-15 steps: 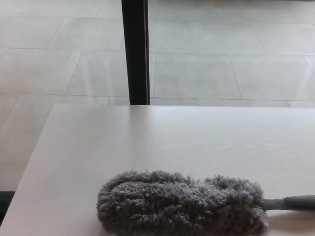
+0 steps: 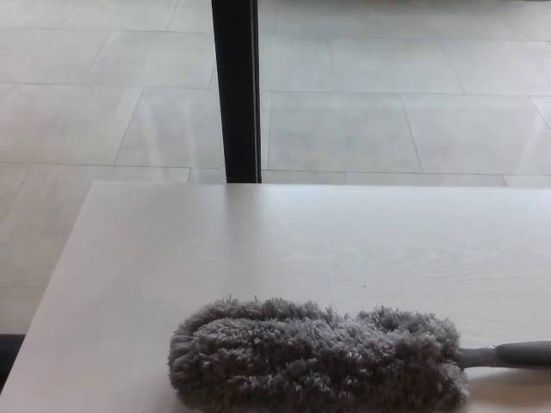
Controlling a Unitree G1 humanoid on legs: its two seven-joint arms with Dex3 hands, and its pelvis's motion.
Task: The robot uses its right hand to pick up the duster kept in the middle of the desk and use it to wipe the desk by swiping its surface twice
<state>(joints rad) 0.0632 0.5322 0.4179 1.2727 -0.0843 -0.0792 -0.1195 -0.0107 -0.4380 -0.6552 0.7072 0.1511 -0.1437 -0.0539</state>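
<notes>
A grey fluffy duster (image 2: pixel 317 354) lies flat on the pale wooden desk (image 2: pixel 258 241), near the front edge of the picture. Its dark grey handle (image 2: pixel 508 354) runs off to the right edge. Neither of my hands shows in the head view, and nothing touches the duster.
A black vertical post (image 2: pixel 235 90) stands behind the desk's far edge, left of centre. Beyond it lies a light tiled floor (image 2: pixel 387 103). The desk's left edge slants down toward the bottom-left corner.
</notes>
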